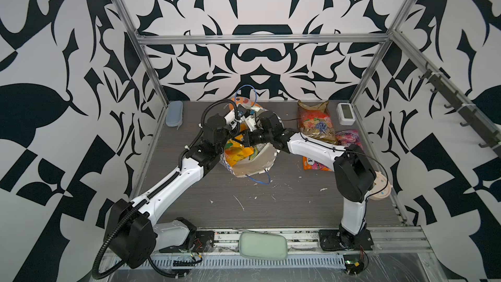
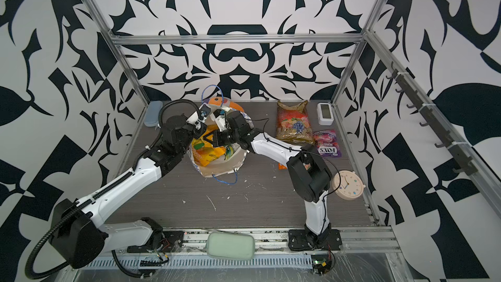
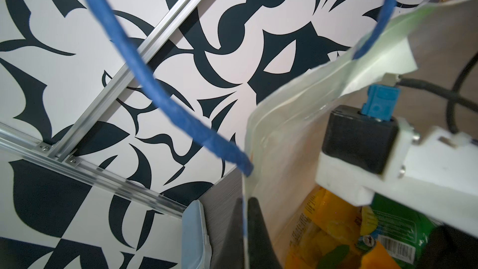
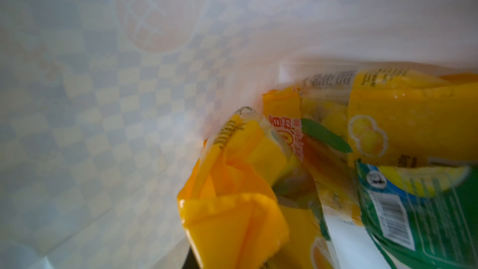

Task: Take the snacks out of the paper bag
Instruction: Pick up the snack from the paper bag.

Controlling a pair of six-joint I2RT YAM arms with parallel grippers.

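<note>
My left gripper [image 3: 244,204] pinched the paper bag [image 1: 254,164] rim; the right gripper [image 2: 206,139], closed, lay half hidden among yellow packets [image 4: 232,229].

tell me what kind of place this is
Probably a robot lab test cell: an aluminium frame with patterned walls boxes in a table, and a left arm and right arm, bolted at its front, work at a paper bag.
</note>
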